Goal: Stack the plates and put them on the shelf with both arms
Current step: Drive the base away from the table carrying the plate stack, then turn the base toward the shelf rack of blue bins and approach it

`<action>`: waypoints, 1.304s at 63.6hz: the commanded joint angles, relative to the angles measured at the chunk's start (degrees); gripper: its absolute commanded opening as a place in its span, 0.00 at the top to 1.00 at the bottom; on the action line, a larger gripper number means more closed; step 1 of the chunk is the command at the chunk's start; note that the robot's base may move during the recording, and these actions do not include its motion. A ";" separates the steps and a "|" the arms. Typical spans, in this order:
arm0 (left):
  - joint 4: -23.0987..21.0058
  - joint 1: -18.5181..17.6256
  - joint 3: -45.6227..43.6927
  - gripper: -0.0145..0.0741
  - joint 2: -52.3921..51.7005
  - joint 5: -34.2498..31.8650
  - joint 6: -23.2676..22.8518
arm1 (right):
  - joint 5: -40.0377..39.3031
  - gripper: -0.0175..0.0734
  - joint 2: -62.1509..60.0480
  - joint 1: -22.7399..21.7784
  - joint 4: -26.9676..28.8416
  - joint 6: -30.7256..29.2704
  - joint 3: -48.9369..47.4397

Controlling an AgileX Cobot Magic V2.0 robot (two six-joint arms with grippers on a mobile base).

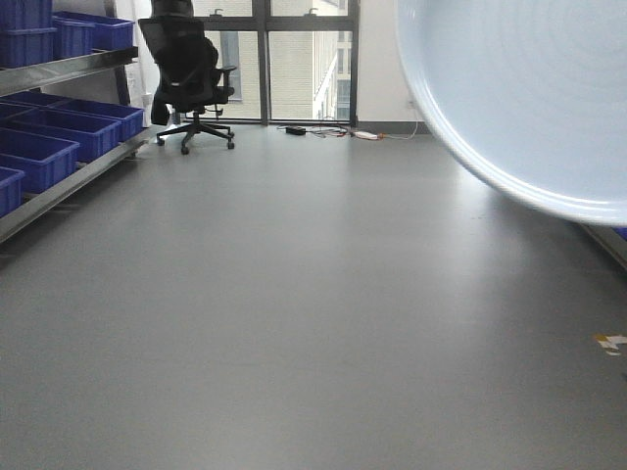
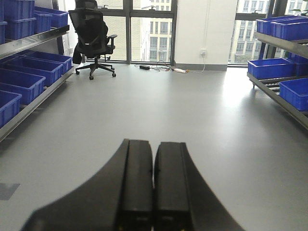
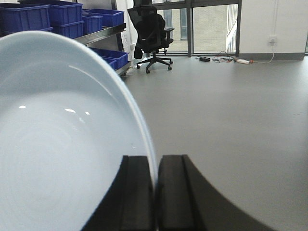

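Observation:
A pale bluish-white plate [image 3: 62,139] fills the left half of the right wrist view, held on edge. My right gripper [image 3: 155,166] is shut on its rim, one black finger on each side. The same plate [image 1: 519,88] hangs large at the upper right of the front view, above the floor. My left gripper [image 2: 153,151] is shut with nothing between its fingers, pointing out over bare grey floor. Steel shelf tiers [image 2: 33,41] run along the left wall and further shelf tiers [image 2: 281,44] along the right wall. Only one plate shows.
Blue plastic crates [image 2: 21,84] sit on the left rack and more blue crates [image 2: 272,67] on the right rack. A black office chair [image 1: 191,73] stands by the far windows. Cables and a power strip [image 1: 333,131] lie on the floor there.

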 commanded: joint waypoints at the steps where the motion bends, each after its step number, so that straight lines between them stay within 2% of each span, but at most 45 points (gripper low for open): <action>1: -0.34 0.10 -1.71 0.75 0.32 -4.62 -0.24 | -5.96 0.75 -0.03 -0.39 -0.09 -0.07 -1.80; 83: -0.34 0.10 -1.71 0.75 0.32 -4.62 -0.24 | -5.96 0.75 -0.03 -0.39 -0.09 -0.07 -1.80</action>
